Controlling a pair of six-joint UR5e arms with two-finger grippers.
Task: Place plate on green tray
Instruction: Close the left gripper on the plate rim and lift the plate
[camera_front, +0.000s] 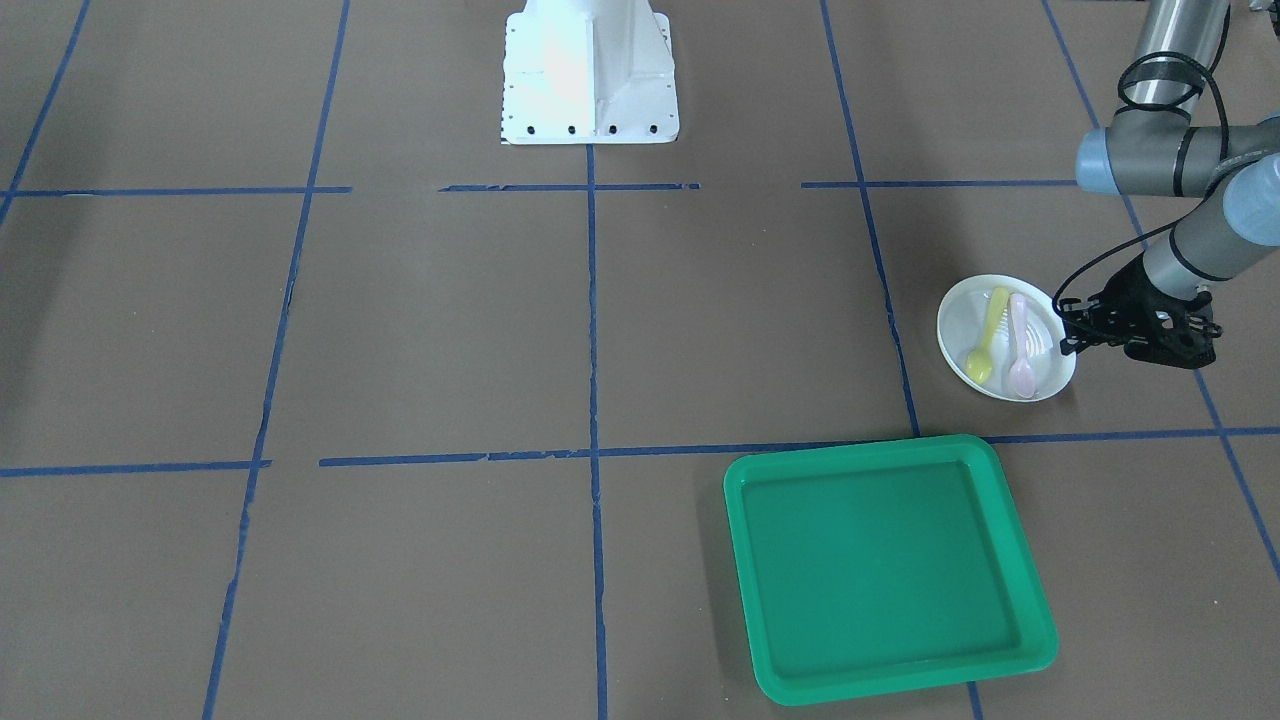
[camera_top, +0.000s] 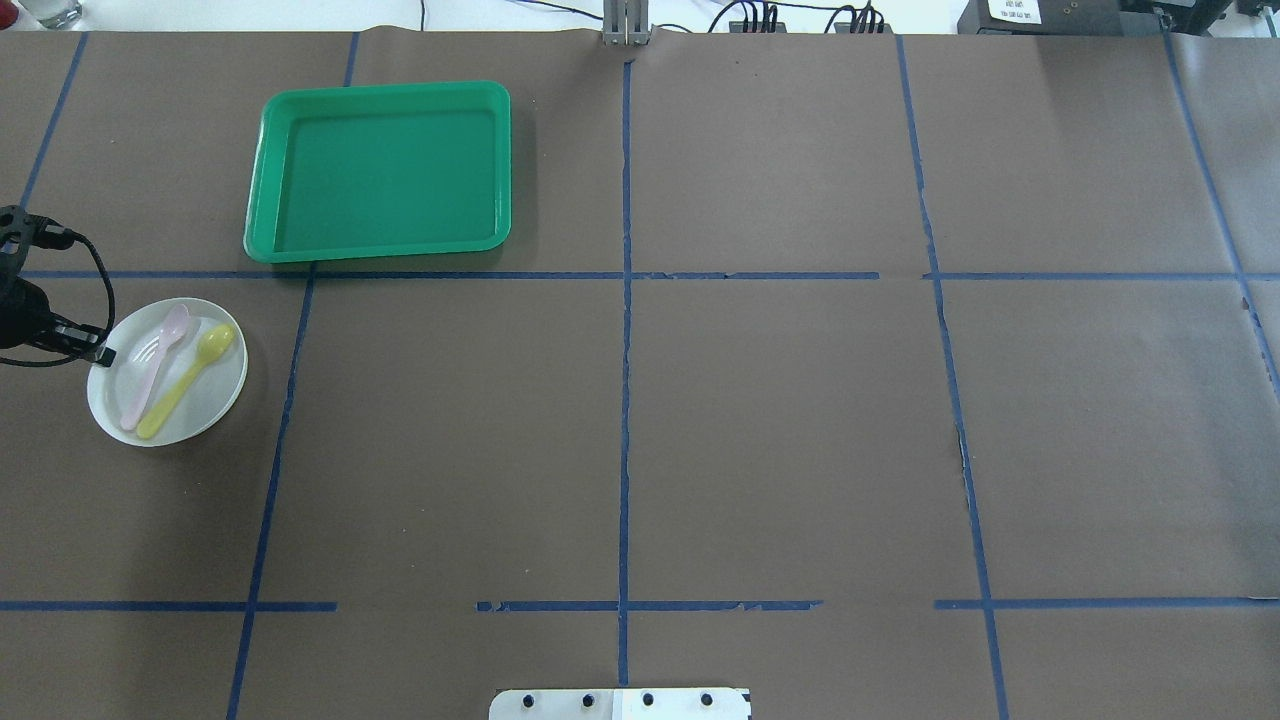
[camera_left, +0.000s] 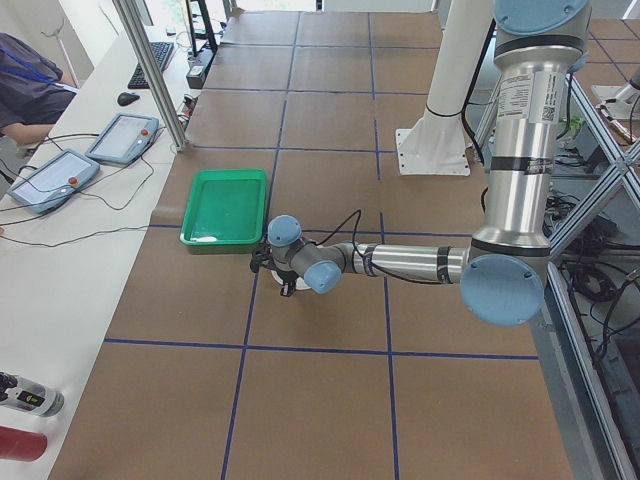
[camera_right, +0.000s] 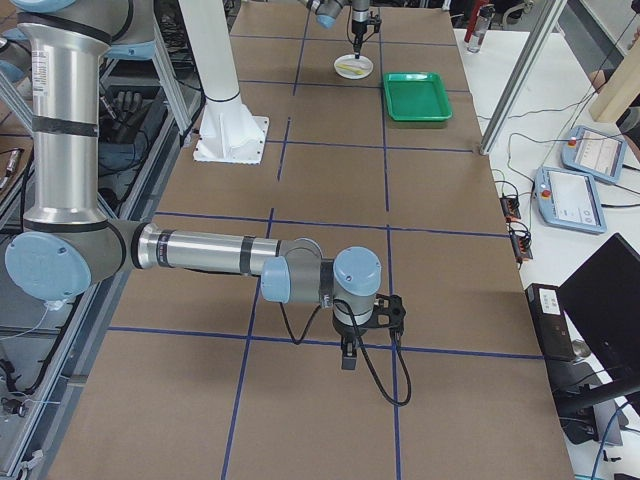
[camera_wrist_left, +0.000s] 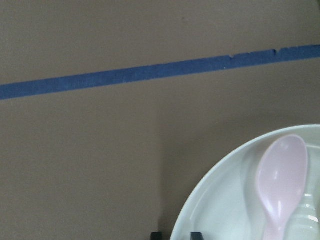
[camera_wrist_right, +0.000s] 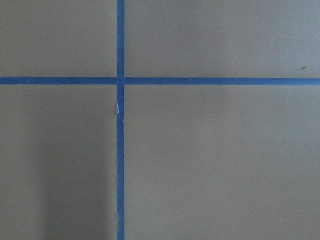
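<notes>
The white plate (camera_front: 962, 322) lies on the brown table with a pink spoon (camera_front: 1020, 345) and a yellow spoon (camera_front: 990, 335) in it. It also shows in the overhead view (camera_top: 205, 400) and the left wrist view (camera_wrist_left: 220, 210). My left gripper (camera_front: 1068, 335) is at the plate's rim, and in the left wrist view its two fingertips (camera_wrist_left: 156, 235) stand close on either side of the rim, shut on it. The green tray (camera_front: 890, 447) lies empty a short way from the plate, also in the overhead view (camera_top: 380, 88). My right gripper (camera_right: 347, 358) hangs over bare table far from both; it is open.
The robot's white base (camera_front: 590, 80) stands at the table's middle edge. Blue tape lines (camera_top: 625, 400) divide the brown table into squares. Tablets and cables lie on the side bench (camera_left: 60, 180) beyond the tray.
</notes>
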